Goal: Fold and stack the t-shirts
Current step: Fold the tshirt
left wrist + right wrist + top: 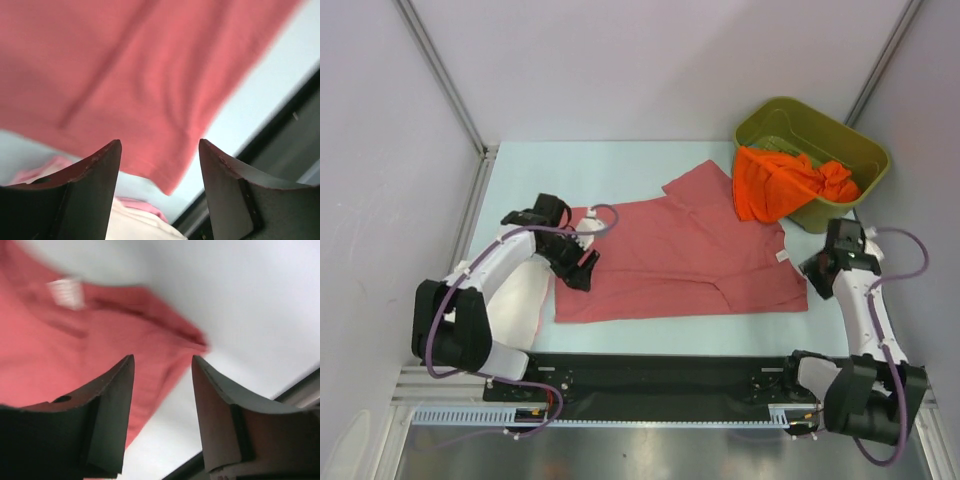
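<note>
Both jaws parted, nothing held: my left gripper [160, 145] over the salmon-red t-shirt [680, 262], my right gripper [162, 360] at its corner; white tag [65, 292] too blurred to read; shirt partly folded on pale-blue table [620, 165]; orange t-shirt [780, 185] draped over olive bin [855, 145]; pale grey walls [620, 60].

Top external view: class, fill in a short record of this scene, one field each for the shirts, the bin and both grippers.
salmon-red t-shirt: partly folded, not yet stacked
bin: olive-green, at the far right
orange t-shirt: bunched, draped over the bin's near rim
left gripper: open, over the salmon-red t-shirt's left edge
right gripper: open, at its right edge
</note>
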{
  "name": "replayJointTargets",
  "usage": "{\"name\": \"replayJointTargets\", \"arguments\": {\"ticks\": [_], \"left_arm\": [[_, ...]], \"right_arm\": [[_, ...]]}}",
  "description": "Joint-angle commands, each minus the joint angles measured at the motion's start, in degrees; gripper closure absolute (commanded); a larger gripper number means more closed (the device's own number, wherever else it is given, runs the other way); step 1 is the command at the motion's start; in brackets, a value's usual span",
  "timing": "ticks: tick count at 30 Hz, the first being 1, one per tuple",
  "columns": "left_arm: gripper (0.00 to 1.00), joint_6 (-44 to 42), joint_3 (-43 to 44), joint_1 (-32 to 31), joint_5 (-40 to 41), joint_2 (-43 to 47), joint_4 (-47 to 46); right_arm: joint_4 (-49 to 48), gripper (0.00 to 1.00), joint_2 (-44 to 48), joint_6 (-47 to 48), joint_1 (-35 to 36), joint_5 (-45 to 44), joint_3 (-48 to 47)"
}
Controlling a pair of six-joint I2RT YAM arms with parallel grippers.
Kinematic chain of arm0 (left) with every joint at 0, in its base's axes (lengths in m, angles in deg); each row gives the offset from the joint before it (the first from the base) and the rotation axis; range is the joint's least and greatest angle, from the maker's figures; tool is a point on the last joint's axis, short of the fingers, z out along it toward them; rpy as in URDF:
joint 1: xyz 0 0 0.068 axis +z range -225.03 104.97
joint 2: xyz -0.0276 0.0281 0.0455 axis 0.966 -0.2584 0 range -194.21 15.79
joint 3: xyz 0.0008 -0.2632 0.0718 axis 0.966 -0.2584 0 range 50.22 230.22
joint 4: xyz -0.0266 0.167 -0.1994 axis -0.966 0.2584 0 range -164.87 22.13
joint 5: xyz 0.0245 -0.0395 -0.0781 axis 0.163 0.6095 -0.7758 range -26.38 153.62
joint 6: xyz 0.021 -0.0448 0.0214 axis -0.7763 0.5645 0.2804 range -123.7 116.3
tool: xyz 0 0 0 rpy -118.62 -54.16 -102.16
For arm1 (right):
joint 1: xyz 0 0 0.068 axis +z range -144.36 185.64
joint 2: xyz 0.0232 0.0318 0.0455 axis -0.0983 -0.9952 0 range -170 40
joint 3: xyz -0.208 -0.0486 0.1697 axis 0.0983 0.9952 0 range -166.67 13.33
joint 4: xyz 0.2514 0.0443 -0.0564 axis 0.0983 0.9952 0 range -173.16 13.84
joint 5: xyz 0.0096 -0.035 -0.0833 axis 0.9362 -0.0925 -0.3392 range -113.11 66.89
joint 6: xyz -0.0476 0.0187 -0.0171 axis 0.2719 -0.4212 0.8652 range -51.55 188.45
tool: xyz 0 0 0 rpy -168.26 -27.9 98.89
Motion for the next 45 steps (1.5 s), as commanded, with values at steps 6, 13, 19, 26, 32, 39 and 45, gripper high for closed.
{"name": "replayJointTargets", "arguments": {"ticks": [6,13,19,26,32,39,45], "left_arm": [[0.43,8.42,0.19,3.27,20.09,-6.48,-14.78],[0.43,4.55,-1.31,3.18,24.32,-8.33,-19.44],[0.56,3.84,-3.06,2.48,20.98,-10.61,-20.05],[0.74,2.96,-3.24,2.39,17.82,-10.62,-18.56],[1.0,2.87,-3.07,2.48,18.96,-9.83,-17.77],[1.0,1.91,-2.72,3.27,21.24,-6.32,-13.04],[1.0,2.08,-6.13,5.38,26.6,-4.12,-13.01]], "right_arm": [[-0.7,0.52,-16.86,16.18,31.25,-0.47,-13.77],[-2.46,0.53,-29.88,27.0,41.9,7.52,-18.69],[-2.62,0.54,-34.45,27.36,42.16,7.53,-18.52],[-3.95,0.54,-36.66,27.97,42.78,8.76,-19.4],[-5.62,0.82,-35.87,29.91,43.83,8.15,-18.17],[-5.09,1.0,-34.11,30.87,43.31,5.15,-19.57],[-7.54,1.0,-31.65,31.14,43.04,6.11,-20.54]]}}
